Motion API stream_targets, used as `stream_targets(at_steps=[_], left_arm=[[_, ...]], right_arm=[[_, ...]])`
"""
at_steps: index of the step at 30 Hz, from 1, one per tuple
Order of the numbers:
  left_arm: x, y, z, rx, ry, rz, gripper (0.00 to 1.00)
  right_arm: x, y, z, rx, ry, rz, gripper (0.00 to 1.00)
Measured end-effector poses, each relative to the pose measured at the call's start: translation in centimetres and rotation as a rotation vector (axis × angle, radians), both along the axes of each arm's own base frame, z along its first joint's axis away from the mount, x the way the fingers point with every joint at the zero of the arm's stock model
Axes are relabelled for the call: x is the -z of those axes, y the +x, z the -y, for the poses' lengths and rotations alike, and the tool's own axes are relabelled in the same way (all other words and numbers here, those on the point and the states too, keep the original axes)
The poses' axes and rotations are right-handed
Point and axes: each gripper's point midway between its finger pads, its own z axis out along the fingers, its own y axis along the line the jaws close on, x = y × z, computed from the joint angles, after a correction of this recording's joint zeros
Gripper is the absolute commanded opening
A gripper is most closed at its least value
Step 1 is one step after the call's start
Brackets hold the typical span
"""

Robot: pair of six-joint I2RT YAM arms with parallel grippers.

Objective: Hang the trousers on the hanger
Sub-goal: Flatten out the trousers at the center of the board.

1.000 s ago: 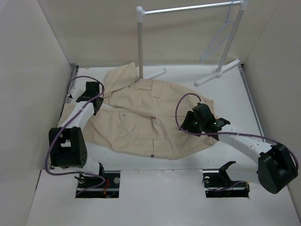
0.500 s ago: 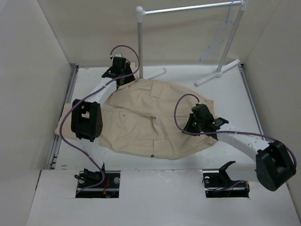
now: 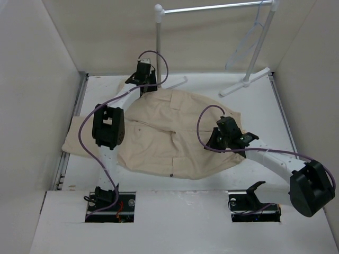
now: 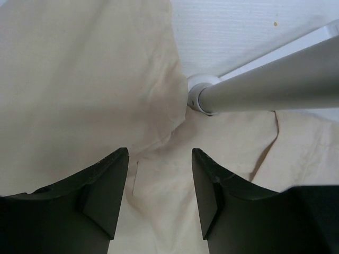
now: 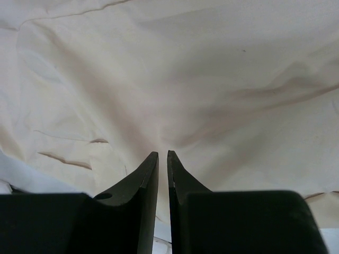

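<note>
Trousers (image 3: 164, 132) lie spread across the middle of your counter (image 3: 254, 106), their far edge bunched against the rack post (image 3: 158, 47). Your left fingers (image 4: 106, 201) hover apart over that bunched cloth, just beside the post. Your right fingers (image 5: 145, 201) are closed on a pinch of cloth at the trousers' right edge. At far right, the hanger (image 3: 247, 43) hangs from the rack rail (image 3: 212, 8).

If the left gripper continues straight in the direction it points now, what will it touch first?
Most likely the trousers: the open left gripper aims at beige cloth bunched at the foot of the rack post. The post lies slightly right of that line, though depth is uncertain.
</note>
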Motion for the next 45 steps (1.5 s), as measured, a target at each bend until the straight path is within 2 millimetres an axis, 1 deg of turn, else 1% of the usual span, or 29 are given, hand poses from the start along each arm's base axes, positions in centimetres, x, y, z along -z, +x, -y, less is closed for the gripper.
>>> stream_targets(at_steps=[4, 7, 10, 13, 15, 17, 21, 23, 26, 28, 29, 30, 32, 34, 37, 39, 40, 41, 43, 45], left_arm=[[1.2, 1.2, 0.2, 0.003, 0.05, 0.009, 0.42], [2.3, 1.8, 0.5, 0.007, 0.088, 0.013, 0.39], [3.2, 2.1, 0.9, 0.011, 0.114, 0.015, 0.32], [3.4, 2.6, 0.9, 0.0, 0.136, 0.024, 0.24], [3.3, 2.8, 0.7, -0.01, 0.151, 0.034, 0.16], [3.3, 2.9, 0.4, -0.021, 0.168, 0.04, 0.1], [3.1, 3.3, -0.2, -0.051, 0.199, 0.071, 0.02], [3.5, 3.1, -0.6, -0.068, 0.219, 0.081, 0.01], [4.3, 1.8, -1.7, -0.09, 0.25, 0.078, 0.0], [4.3, 0.7, -2.4, -0.105, 0.264, 0.079, 0.0], [4.0, 0.1, -2.8, -0.112, 0.268, 0.083, 0.0], [3.3, -0.4, -3.2, -0.121, 0.269, 0.093, 0.0], [1.2, -1.1, -4.0, -0.146, 0.262, 0.132, 0.0], [-2.2, -1.4, -5.1, -0.187, 0.232, 0.197, 0.0], [-8.3, -1.5, -7.9, -0.282, 0.157, 0.311, 0.01], [-12.4, -1.5, -11.1, -0.376, 0.097, 0.395, 0.01], [-13.9, -1.7, -12.9, -0.427, 0.07, 0.427, 0.01], [-15.0, -1.9, -14.6, -0.476, 0.049, 0.45, 0.01], [-16.3, -2.3, -18.5, -0.584, 0.009, 0.479, 0.01], [-15.9, -2.8, -22.3, -0.69, -0.022, 0.472, 0.01]], right_arm=[[0.0, 0.0, 0.0, 0.0, 0.001, -0.002, 0.18], [0.0, -0.2, -0.2, -0.001, 0.007, -0.005, 0.18], [0.3, -1.2, -0.8, -0.013, 0.019, -0.019, 0.18], [0.9, -2.5, -1.2, -0.025, 0.027, -0.042, 0.18], [1.3, -3.1, -1.3, -0.024, 0.034, -0.057, 0.18], [1.4, -3.4, -1.1, -0.017, 0.039, -0.061, 0.18], [0.8, -3.3, -0.9, -0.004, 0.058, -0.042, 0.18], [0.4, -3.1, -0.8, 0.004, 0.07, -0.028, 0.18], [0.2, -2.8, -0.6, 0.017, 0.076, -0.019, 0.18], [-0.1, -2.5, -0.3, 0.03, 0.082, -0.011, 0.2], [-0.2, -2.3, -0.2, 0.037, 0.085, -0.006, 0.2], [-0.4, -2.2, 0.0, 0.045, 0.087, -0.001, 0.21], [-0.6, -1.8, 0.3, 0.061, 0.092, 0.007, 0.22], [-0.7, -1.5, 0.7, 0.08, 0.093, 0.011, 0.24], [-0.7, -0.9, 1.4, 0.108, 0.093, 0.013, 0.32], [-0.7, -0.5, 2.0, 0.132, 0.091, 0.015, 0.35], [-0.7, -0.1, 2.4, 0.147, 0.089, 0.017, 0.35], [-0.8, 0.3, 2.9, 0.166, 0.087, 0.02, 0.36], [-1.4, 1.6, 3.9, 0.207, 0.086, 0.033, 0.36], [-2.6, 3.2, 4.9, 0.246, 0.09, 0.058, 0.37]])
